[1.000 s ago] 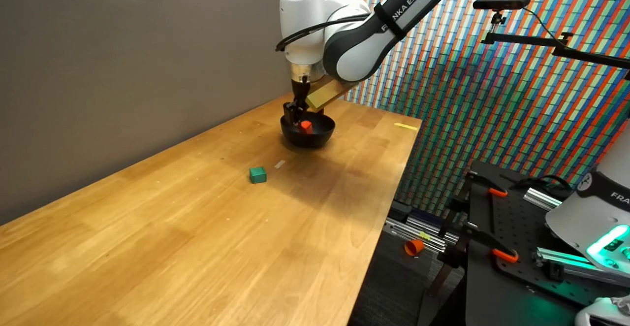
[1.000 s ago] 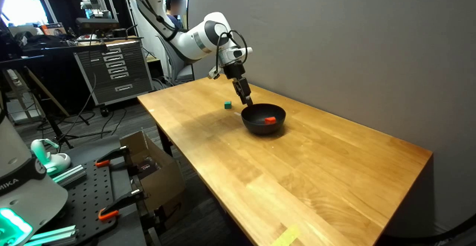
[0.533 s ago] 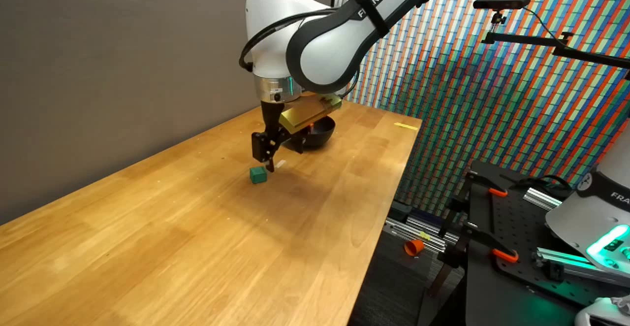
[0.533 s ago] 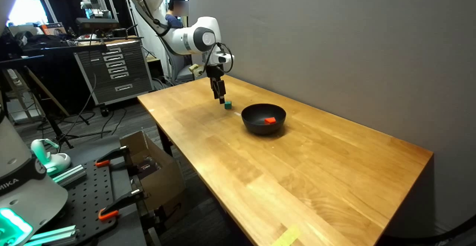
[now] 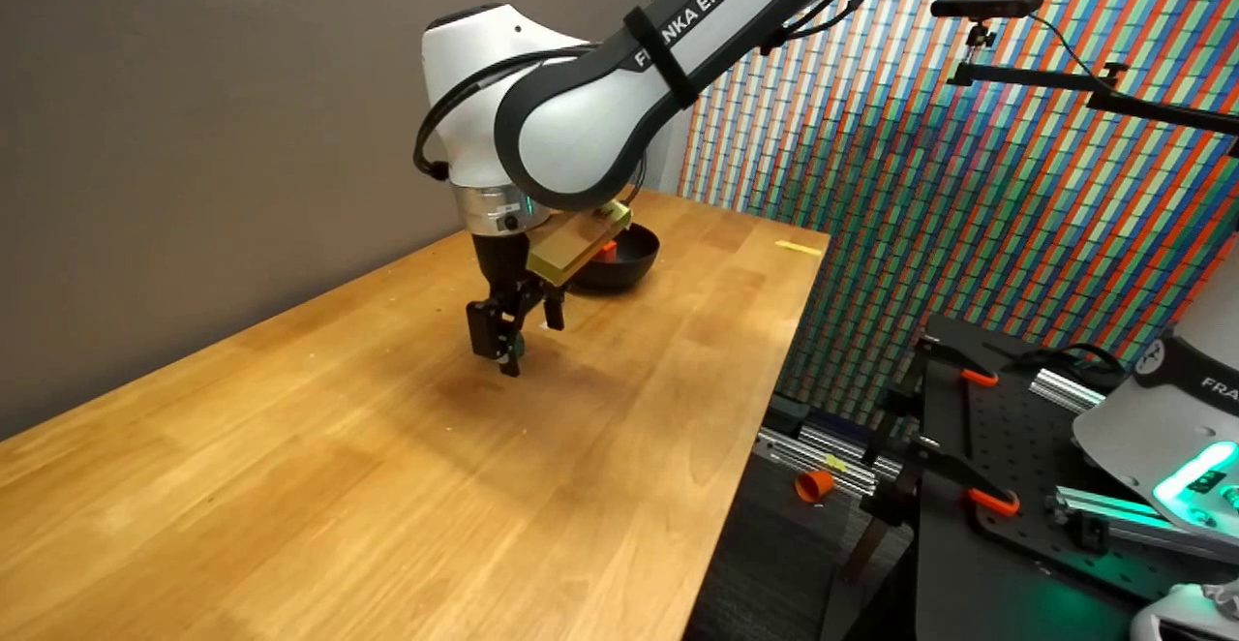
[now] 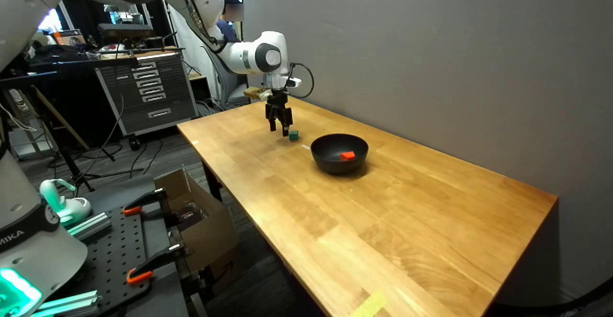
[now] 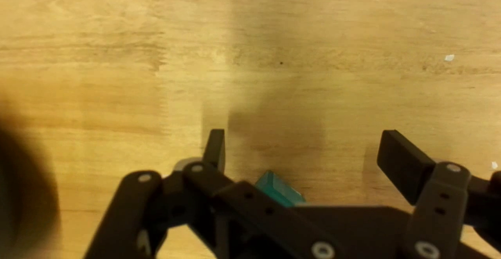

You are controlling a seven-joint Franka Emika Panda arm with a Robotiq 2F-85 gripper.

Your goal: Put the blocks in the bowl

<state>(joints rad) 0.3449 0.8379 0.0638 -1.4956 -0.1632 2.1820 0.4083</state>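
Hovering with jaws spread, nothing held: gripper [image 7: 303, 149], lower half of wrist view; green block [image 7: 278, 190], lower centre there, resting on bench [image 7: 117, 94], left to do; red block [image 6: 347, 155], inside bowl [image 6: 331, 165], just right of centre in an exterior view, done; task judged half complete

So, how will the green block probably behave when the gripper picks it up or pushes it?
The green block looks stiff, with straight edges in the wrist view. Its flat faces suggest sliding rather than rolling if pushed. Far smaller than the bowl, it is probably light.
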